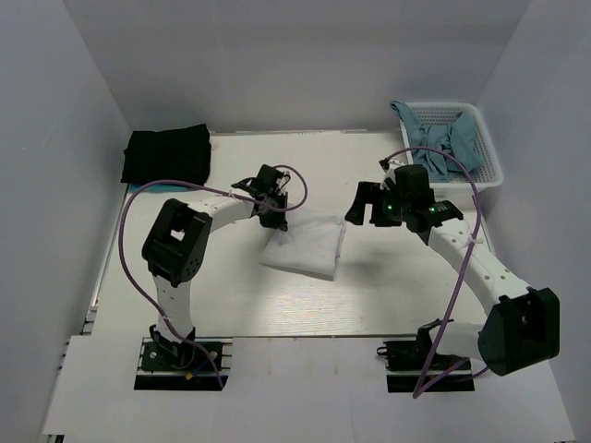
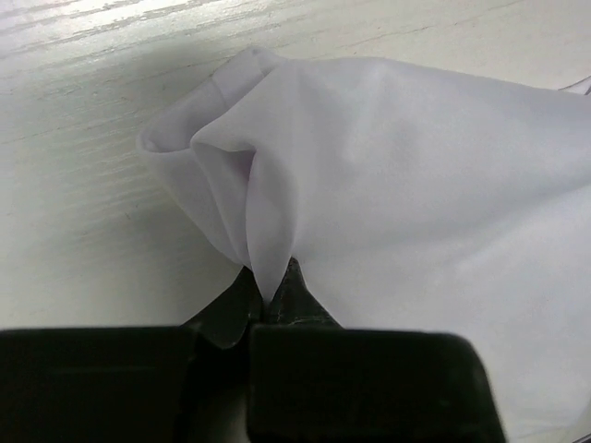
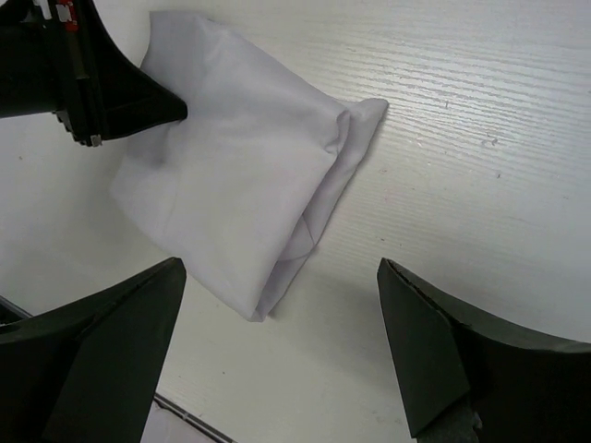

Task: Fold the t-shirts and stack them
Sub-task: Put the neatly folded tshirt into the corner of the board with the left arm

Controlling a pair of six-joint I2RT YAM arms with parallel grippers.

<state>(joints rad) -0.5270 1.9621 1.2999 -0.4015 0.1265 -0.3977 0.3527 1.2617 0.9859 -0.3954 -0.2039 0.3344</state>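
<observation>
The left gripper (image 2: 272, 295) was clamped on a pinched-up fold at the corner of the folded white cotton t-shirt (image 2: 416, 175), its jaws closed tight on the cloth. The shirt lay folded near the middle of the pale wooden table (image 1: 277, 305). The right gripper (image 1: 367, 205) hung just beside the shirt's right edge with its jaws spread wide, holding nothing. The folded black cotton t-shirt (image 1: 166, 154) sat at the table's far left corner, well apart from the white one. A white plastic lattice basket (image 1: 487, 159) stood at the far right, with crumpled teal cloth (image 1: 445, 138) inside it.
</observation>
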